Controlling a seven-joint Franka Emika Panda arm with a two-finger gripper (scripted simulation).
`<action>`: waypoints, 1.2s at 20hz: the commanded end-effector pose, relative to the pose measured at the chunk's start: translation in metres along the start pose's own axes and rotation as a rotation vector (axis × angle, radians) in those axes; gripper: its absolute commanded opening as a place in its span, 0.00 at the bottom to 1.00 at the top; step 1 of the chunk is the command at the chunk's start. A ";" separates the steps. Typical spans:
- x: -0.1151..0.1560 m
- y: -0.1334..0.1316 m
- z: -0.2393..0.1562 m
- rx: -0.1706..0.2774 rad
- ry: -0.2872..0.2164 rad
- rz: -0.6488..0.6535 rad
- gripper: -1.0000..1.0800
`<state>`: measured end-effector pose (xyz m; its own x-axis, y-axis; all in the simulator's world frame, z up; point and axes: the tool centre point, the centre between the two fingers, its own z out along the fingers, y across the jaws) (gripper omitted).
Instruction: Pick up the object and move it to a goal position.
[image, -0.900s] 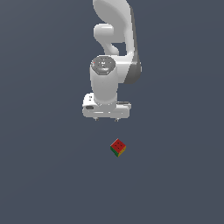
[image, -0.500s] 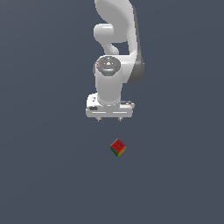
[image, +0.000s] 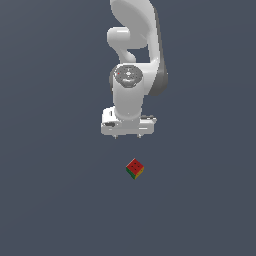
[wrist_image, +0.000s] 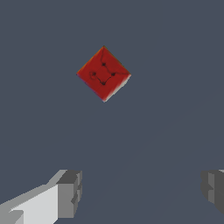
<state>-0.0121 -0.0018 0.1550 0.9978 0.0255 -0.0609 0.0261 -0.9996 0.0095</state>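
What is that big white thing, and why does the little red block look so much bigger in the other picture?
The white thing is a robot arm in a computer simulation. At its end is a gripper, like a hand with two fingers. One picture comes from a camera off the arm that sees the whole scene. The other comes from a camera on the robot's wrist, much closer, so the cube looks bigger there. The cube is red on top with small dark dots, and lies alone on the grey floor. The fingers stand wide apart, holding nothing.
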 end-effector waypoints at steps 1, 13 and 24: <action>0.002 -0.001 0.001 0.001 0.001 0.016 0.96; 0.028 -0.007 0.015 0.010 0.013 0.221 0.96; 0.064 -0.017 0.037 0.022 0.031 0.512 0.96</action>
<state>0.0442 0.0150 0.1171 0.9021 -0.4308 -0.0271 -0.4307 -0.9025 0.0100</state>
